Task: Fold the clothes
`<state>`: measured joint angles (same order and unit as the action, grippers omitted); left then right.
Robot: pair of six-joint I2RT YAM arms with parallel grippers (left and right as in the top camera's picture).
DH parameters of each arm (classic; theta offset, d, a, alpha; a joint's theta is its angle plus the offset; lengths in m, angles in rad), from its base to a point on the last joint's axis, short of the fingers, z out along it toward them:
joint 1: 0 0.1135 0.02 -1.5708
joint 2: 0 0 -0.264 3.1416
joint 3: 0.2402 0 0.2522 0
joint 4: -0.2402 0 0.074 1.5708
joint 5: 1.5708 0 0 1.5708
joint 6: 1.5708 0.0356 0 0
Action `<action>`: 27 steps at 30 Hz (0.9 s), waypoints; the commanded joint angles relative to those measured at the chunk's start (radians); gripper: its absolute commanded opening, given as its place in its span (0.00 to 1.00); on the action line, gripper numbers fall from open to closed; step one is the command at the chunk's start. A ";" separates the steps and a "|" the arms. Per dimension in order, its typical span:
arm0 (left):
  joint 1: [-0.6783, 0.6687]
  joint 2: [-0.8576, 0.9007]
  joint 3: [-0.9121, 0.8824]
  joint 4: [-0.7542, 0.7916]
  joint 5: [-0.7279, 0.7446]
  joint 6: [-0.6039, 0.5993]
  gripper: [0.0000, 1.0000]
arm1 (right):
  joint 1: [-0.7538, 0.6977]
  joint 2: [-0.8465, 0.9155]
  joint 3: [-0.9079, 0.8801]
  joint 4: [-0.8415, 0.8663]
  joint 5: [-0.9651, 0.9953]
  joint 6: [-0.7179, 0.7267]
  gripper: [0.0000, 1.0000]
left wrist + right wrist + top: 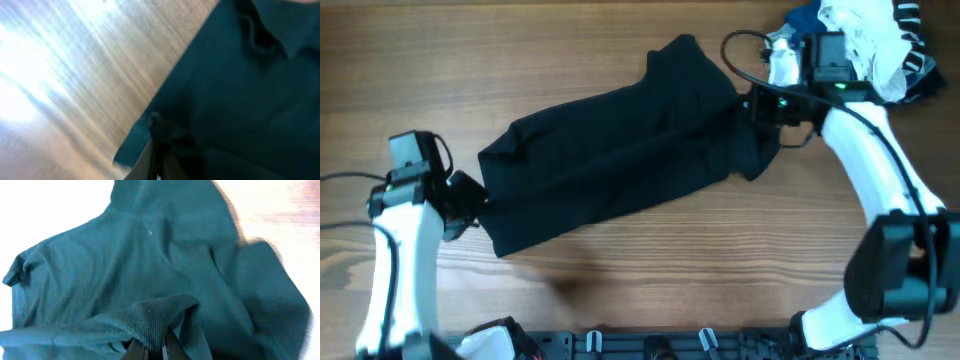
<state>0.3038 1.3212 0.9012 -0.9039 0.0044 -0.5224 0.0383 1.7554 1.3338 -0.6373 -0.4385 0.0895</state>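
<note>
The black garment [620, 150] lies spread diagonally across the middle of the wooden table. My left gripper [478, 203] is at its lower left corner, shut on the fabric edge; in the left wrist view the garment [250, 90] fills the right side and the closed fingers [159, 167] pinch its edge. My right gripper [748, 108] is at the garment's right end, shut on a raised fold of the garment [150, 315] between the fingers [152, 352]. A tiny white mark [151, 231] shows on the cloth.
A pile of blue, white and striped garments [865, 40] lies at the back right corner, behind my right arm. Bare wood [660, 270] shows in front of the black garment and bare wood [470, 60] at the back left.
</note>
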 commanded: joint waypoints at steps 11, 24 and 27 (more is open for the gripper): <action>0.002 0.310 -0.006 0.191 -0.024 -0.010 0.35 | 0.028 0.169 0.016 0.024 0.155 0.002 0.41; -0.197 0.169 0.313 0.191 0.048 0.437 1.00 | 0.030 0.139 0.553 -0.145 0.128 -0.096 0.86; -0.230 0.341 0.313 0.201 0.027 0.574 1.00 | 0.030 0.158 0.552 -0.158 0.128 -0.113 0.86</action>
<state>0.0868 1.5326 1.2194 -0.7071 0.0772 -0.1173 0.0669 1.8950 1.8763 -0.7887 -0.3061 0.0051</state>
